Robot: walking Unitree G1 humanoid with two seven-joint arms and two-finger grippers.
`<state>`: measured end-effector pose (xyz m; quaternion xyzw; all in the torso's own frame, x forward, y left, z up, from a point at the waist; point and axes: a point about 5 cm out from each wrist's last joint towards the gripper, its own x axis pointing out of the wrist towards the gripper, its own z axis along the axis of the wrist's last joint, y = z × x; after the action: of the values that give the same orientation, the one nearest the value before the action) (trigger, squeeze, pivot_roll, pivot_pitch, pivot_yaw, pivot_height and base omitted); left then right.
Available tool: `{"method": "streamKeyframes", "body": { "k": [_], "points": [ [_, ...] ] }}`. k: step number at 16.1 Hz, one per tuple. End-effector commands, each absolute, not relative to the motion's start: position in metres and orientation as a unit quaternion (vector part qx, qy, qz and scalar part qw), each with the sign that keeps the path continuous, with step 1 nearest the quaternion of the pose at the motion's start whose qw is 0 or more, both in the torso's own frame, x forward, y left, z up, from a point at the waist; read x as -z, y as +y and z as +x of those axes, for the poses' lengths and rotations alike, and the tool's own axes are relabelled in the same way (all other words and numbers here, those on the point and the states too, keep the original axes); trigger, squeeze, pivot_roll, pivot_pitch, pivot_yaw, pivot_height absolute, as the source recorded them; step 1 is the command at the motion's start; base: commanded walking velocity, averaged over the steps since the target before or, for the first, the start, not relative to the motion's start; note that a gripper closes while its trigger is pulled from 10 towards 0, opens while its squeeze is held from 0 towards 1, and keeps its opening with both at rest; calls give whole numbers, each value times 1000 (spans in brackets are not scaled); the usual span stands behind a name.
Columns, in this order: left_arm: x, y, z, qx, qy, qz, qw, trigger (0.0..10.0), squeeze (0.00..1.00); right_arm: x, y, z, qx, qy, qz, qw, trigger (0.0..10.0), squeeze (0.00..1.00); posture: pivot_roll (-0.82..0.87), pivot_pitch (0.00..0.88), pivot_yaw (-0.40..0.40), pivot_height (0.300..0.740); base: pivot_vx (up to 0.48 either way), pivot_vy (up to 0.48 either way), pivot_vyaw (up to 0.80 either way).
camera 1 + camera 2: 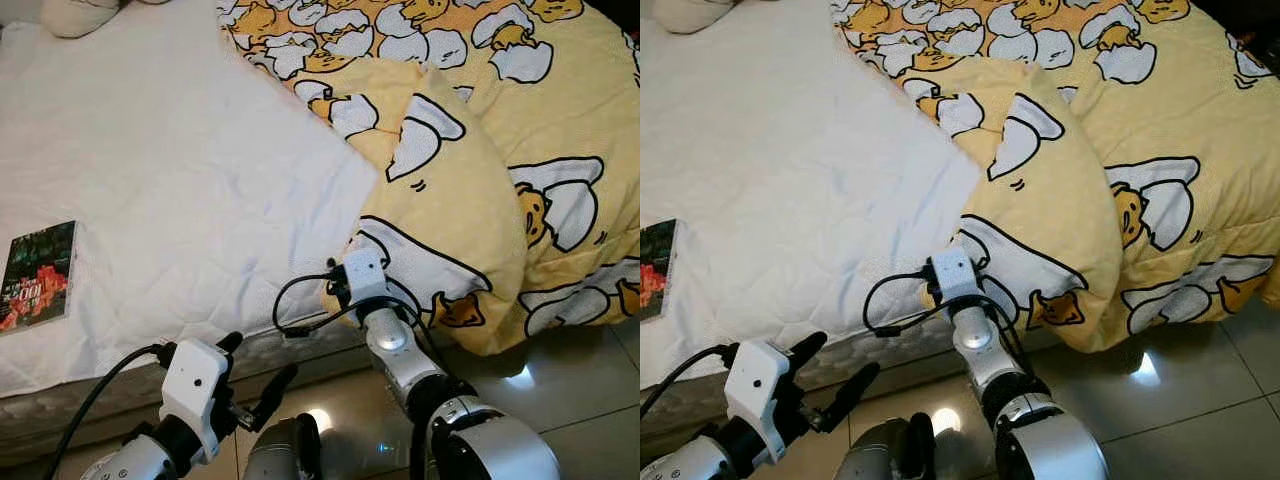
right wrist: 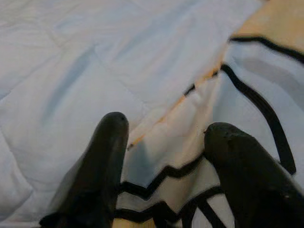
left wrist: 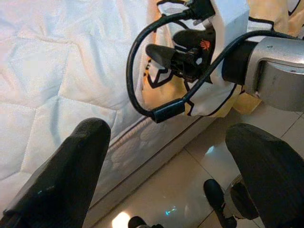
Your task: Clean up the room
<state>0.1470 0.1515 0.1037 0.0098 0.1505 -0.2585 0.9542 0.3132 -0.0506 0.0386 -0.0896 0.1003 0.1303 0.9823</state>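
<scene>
We saw the right pincer [image 2: 164, 161] with its two black fingers spread apart, resting at the folded edge of the yellow quilted blanket printed with white egg cartoons [image 1: 470, 190], one finger on the white quilted mattress of the bed [image 1: 170, 170] and the other over the blanket's hem. Nothing was gripped between them. The left pincer [image 3: 180, 175] hung higher, beside the bed's edge above the glossy tiled floor [image 1: 560, 380], its fingers wide apart and holding nothing. Well to its left, a dark paperback book with red print [image 1: 38, 275] lay flat on the mattress.
</scene>
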Motion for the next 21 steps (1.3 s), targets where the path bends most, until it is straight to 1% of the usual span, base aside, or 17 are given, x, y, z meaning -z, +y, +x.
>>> {"method": "streamKeyframes", "body": {
  "k": [1, 3, 6, 9, 11, 12, 17, 18, 19, 21],
  "points": [
    [-100, 155, 144, 255, 162, 16, 953, 10000, 0, -25, -44, 302, -134, 144, -63, 978, 10000, 1000, 193, 227, 201, 740, 0, 0, 0],
    [-100, 155, 144, 256, 162, 17, 953, 10000, 0, -18, -47, 301, -112, 189, -14, 975, 10000, 1000, 193, 228, 202, 740, 0, 0, 0],
    [-101, 155, 145, 257, 160, 18, 953, 10000, 0, -16, -51, 303, -103, 215, 4, 971, 10000, 1000, 198, 225, 205, 740, 0, 0, 0],
    [-102, 156, 146, 258, 160, 19, 953, 10000, 0, -12, -53, 303, -112, 256, 11, 960, 10000, 1000, 202, 225, 209, 740, 0, 0, 0],
    [-102, 156, 146, 259, 159, 20, 953, 10000, 0, -11, -51, 302, -128, 265, -13, 956, 10000, 1000, 205, 225, 210, 740, 0, 0, 0],
    [-102, 156, 145, 258, 160, 20, 952, 10000, 0, -10, -51, 302, -131, 270, -15, 954, 10000, 0, 208, 226, 208, 740, 0, 0, 0],
    [-103, 156, 144, 259, 161, 20, 952, 10000, 0, -14, -50, 306, -137, 268, -34, 953, 10000, 0, 215, 234, 210, 740, 0, 0, 0],
    [-104, 156, 144, 259, 161, 20, 952, 10000, 0, -15, -50, 307, -139, 268, -36, 953, 3922, 0, 216, 236, 210, 740, 0, 0, 0],
    [-104, 156, 143, 259, 161, 19, 952, 10000, 0, -15, -49, 307, -142, 269, -35, 952, 0, 0, 219, 237, 211, 740, 0, 0, 0],
    [-106, 155, 141, 260, 161, 19, 952, 10000, 0, -17, -49, 309, -142, 270, -32, 952, 0, 0, 233, 243, 215, 740, 0, 0, 0]
  ]
}}
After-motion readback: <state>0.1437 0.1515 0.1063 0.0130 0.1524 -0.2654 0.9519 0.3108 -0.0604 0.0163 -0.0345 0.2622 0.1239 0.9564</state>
